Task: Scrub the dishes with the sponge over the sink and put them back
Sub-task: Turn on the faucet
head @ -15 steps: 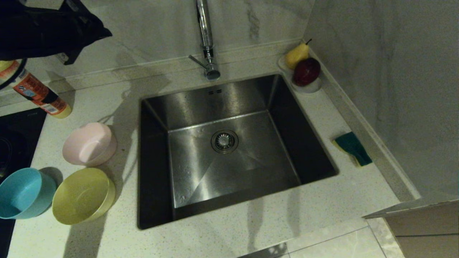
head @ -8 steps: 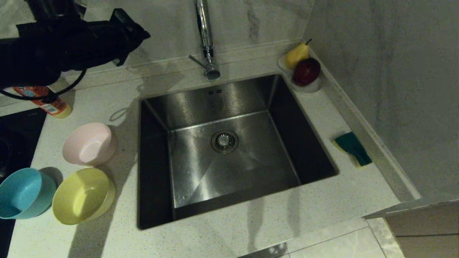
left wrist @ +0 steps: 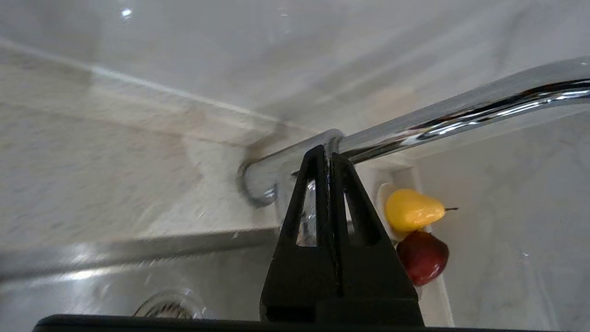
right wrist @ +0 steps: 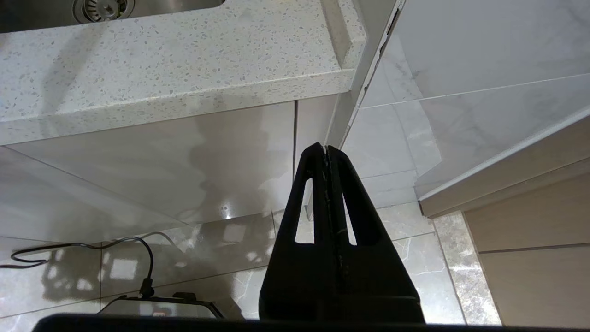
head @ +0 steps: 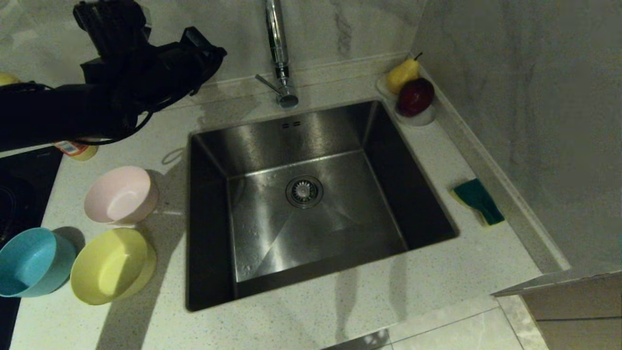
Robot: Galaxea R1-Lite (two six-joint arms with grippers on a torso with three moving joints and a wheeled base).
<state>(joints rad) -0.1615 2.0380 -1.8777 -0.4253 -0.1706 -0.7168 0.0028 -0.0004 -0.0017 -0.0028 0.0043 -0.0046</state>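
Three bowls stand on the counter left of the sink (head: 301, 136): pale pink (head: 121, 194), yellow (head: 109, 265) and light blue (head: 31, 262), all upright and empty. The sponge (head: 478, 200) lies green side up on the counter right of the sink, near the wall. My left gripper (head: 219, 50) hangs shut and empty above the back counter, left of the faucet (head: 279, 53), well behind the bowls. In the left wrist view the left gripper (left wrist: 325, 154) points toward the faucet (left wrist: 461, 110). My right gripper (right wrist: 325, 150) is parked shut above counter height, just out past the front edge (right wrist: 184, 92), outside the head view.
A white dish with a yellow pear (head: 402, 74) and a red apple (head: 415, 96) sits at the sink's back right corner. A bottle (head: 73, 148) shows partly under my left arm. A black cooktop (head: 19, 184) borders the far left. Walls close the back and right.
My left arm has swung in from the upper left toward the faucet and now covers most of the bottle. Bowls and sponge have not moved.
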